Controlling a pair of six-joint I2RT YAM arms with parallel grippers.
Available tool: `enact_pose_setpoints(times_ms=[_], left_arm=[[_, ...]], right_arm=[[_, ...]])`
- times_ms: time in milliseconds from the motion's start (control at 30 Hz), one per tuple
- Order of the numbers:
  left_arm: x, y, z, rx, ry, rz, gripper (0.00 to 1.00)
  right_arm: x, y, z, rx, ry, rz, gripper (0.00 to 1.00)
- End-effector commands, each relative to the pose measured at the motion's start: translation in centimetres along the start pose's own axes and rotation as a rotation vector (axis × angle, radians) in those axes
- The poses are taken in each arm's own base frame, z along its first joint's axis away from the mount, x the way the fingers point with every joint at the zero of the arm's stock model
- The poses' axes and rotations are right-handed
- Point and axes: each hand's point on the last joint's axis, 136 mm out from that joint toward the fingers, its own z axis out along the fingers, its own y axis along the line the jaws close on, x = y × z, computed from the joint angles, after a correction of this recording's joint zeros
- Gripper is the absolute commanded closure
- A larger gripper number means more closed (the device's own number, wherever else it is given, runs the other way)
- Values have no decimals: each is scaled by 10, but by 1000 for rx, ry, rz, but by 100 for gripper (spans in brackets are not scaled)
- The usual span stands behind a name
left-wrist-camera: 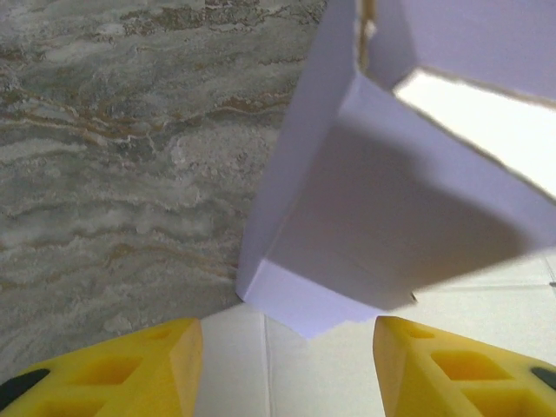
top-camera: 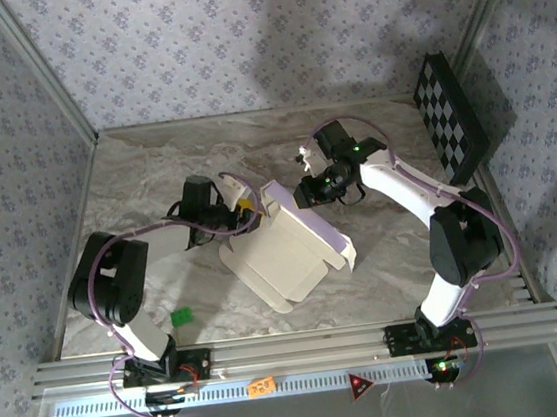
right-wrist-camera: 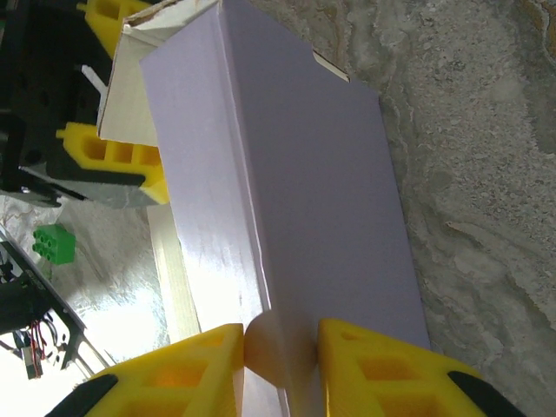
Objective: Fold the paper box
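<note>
The paper box (top-camera: 282,258) lies half-folded at the table's middle, its cream-white inside facing up and a lavender wall (top-camera: 330,235) raised along its right side. My right gripper (right-wrist-camera: 280,365) is partly open over that raised wall's end, with a rounded shadow on the wall between the yellow fingers (right-wrist-camera: 178,378). It sits at the box's far right corner (top-camera: 309,191). My left gripper (top-camera: 247,212) is at the box's far left corner. It stands open (left-wrist-camera: 287,373), its fingertips wide apart over a cream panel, with a lavender flap (left-wrist-camera: 347,226) just ahead of them.
A small green block (top-camera: 181,317) lies on the marble table (top-camera: 154,172) near the left arm's base, also seen as the green block (right-wrist-camera: 52,243). A black-and-white checkerboard panel (top-camera: 449,114) leans at the back right. Patterned walls close in the sides and back.
</note>
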Motion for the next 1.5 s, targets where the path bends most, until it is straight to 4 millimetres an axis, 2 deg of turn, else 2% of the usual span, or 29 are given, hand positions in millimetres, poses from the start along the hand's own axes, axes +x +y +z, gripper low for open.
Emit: enact_pose_setpoints(times_ms=[0, 300, 400, 600, 733, 1033, 1200, 1300, 1467], left_arm=[[-15, 2, 7, 37, -12, 29, 46], [-31, -13, 28, 163, -29, 73, 51], [-28, -18, 35, 188, -17, 78, 58], [-25, -24, 42, 212, -6, 83, 82], [-23, -22, 42, 180, 1, 85, 91], [-13, -17, 37, 70, 31, 98, 99], [-6, -19, 33, 46, 44, 108, 100], [-4, -21, 30, 41, 45, 110, 100], [-3, -26, 24, 44, 42, 116, 100]], right_arm=[[24, -20, 14, 57, 109, 49, 72], [22, -23, 16, 46, 122, 53, 72], [21, -23, 17, 39, 123, 59, 72], [17, -25, 15, 28, 117, 66, 72], [14, -24, 10, 22, 105, 71, 71], [8, -13, 1, -16, 57, 85, 63], [2, -9, -7, -28, 7, 99, 52], [-1, -8, -12, -41, -15, 106, 51], [1, -14, -9, -39, -14, 122, 51]])
